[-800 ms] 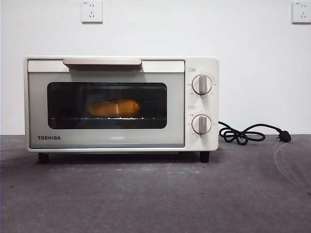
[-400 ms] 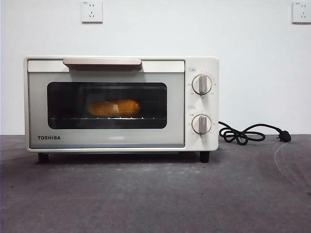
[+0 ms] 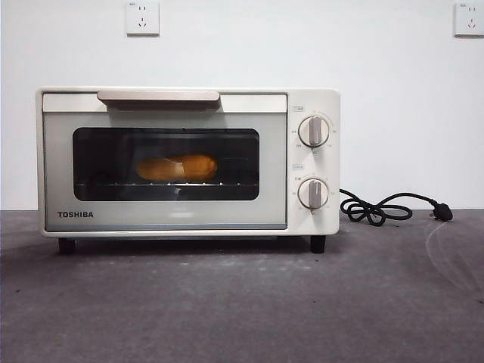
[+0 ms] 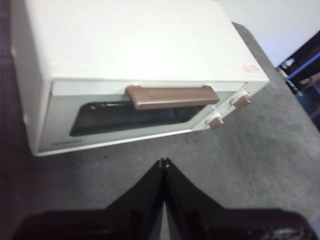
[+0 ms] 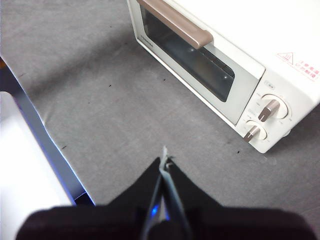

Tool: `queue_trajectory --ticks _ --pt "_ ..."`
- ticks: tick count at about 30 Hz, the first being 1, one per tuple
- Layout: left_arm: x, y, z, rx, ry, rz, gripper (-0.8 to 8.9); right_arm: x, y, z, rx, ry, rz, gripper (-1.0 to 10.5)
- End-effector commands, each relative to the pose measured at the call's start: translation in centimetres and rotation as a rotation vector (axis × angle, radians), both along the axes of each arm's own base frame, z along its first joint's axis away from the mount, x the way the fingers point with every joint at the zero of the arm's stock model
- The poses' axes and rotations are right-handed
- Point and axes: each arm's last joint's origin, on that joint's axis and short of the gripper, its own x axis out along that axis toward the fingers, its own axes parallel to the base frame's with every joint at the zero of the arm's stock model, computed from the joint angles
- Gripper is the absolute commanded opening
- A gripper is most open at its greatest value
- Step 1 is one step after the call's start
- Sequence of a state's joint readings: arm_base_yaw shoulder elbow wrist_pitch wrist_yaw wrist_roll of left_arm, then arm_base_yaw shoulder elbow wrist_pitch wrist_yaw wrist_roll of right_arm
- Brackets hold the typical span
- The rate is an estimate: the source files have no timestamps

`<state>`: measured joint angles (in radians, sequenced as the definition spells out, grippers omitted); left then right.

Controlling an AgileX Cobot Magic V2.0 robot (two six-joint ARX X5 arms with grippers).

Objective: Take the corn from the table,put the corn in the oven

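**Corn behind glass, both hands clear**

Behind the dark glass door of the oven, the corn lies on its side on the wire rack, near the middle of the window, long axis running from 9 to 3 o'clock in the front view. The door is closed, with its handle at 12 o'clock above the window and the two knobs stacked at 3 o'clock. A black cord trails on the tabletop further toward 3 o'clock.

Neither arm shows in the front view. The left hand hovers above the tabletop in front of the oven, its jaws pressed together and holding nothing. The right hand hangs off the knob side of the oven, jaws likewise together and empty.

Judging by this layout, the placing looks done and what remains is a clean retreat. To finish well, each arm should rise straight up before swinging away, so that no jaw tip clips the handle or nudges the oven. The right arm should also stay clear of the cord and the knobs.
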<state>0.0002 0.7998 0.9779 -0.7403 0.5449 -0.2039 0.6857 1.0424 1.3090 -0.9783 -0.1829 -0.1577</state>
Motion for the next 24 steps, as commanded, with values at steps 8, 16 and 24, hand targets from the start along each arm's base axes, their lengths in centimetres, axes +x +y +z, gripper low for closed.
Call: queue_trajectory --ticks 8,16,24 --pt "-6.1 0.0 2.2 0.098 -0.271 0.062 -0.03 0.1 0.1 -0.1 -0.001 -0.004 0.001 0.0" --pt "-5.8 0.5 0.8 0.157 -0.586 0.258 -0.03 0.1 0.1 -0.1 -0.001 -0.004 0.001 0.0" --pt "-4.0 0.2 -7.5 0.138 -0.850 0.265 -0.03 0.1 0.1 -0.1 -0.001 -0.004 0.001 0.0"
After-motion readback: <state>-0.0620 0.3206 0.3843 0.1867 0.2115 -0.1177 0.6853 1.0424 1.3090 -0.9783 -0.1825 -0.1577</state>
